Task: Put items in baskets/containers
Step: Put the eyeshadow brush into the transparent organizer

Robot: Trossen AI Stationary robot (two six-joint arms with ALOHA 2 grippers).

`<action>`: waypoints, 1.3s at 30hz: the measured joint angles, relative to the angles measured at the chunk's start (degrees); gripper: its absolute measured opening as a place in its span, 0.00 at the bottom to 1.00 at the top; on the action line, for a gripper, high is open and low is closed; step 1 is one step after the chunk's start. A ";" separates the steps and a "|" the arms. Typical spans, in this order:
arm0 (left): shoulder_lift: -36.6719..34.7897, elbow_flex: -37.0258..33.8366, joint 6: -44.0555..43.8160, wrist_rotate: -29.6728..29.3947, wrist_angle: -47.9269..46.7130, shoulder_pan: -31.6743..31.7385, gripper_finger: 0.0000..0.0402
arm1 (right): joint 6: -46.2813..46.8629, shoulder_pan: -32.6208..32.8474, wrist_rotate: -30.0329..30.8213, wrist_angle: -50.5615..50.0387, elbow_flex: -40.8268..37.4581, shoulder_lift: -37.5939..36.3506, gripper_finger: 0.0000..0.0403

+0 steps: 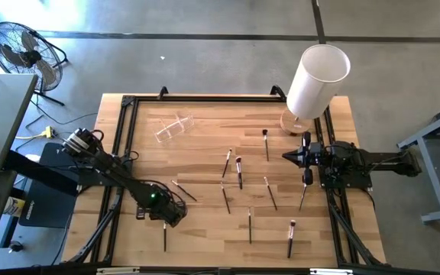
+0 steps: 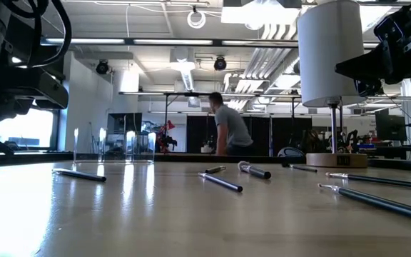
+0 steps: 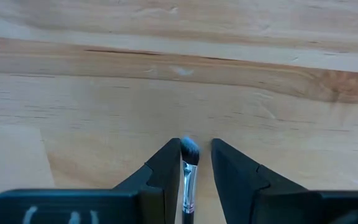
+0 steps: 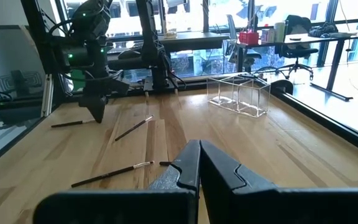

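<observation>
Several thin dark makeup brushes lie flat on the wooden table, among them one (image 1: 239, 172) at the middle and one (image 1: 165, 237) near the near edge. My left gripper (image 1: 165, 218) (image 3: 196, 146) is open and points down. Its fingers straddle the bristle end (image 3: 189, 149) of that near brush. The clear plastic container (image 1: 176, 127) (image 4: 240, 93) (image 2: 113, 146) rests on the table toward the far left. My right gripper (image 1: 286, 156) (image 4: 197, 144) is shut and holds nothing. It hovers over the table's right side, pointing left. My left gripper comes from above with one finger (image 3: 166, 168) on each side of the brush's bristle end (image 3: 189, 149), fingers across the handle. The brush lies flat on the table close against one finger. I cannot tell whether the finger touches it.
A tall white cylinder on a round wooden base (image 1: 315, 80) stands at the table's far right corner. A black frame (image 1: 128, 103) runs along the table's edges. More brushes lie scattered at the middle and right (image 1: 270, 192) (image 1: 291, 238). A person (image 2: 228, 132) stands far behind the table.
</observation>
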 joint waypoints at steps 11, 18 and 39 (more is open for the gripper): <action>0.13 -0.13 1.09 0.20 -0.25 0.02 0.03 | 0.00 0.00 0.00 0.01 0.00 -0.02 0.01; 0.16 5.68 3.51 -8.35 -7.79 0.03 0.01 | 0.00 0.00 -0.02 0.00 0.00 -0.02 0.01; -2.16 33.83 93.04 -28.18 -3.56 28.42 0.00 | 0.00 0.00 0.00 0.03 0.00 0.00 0.01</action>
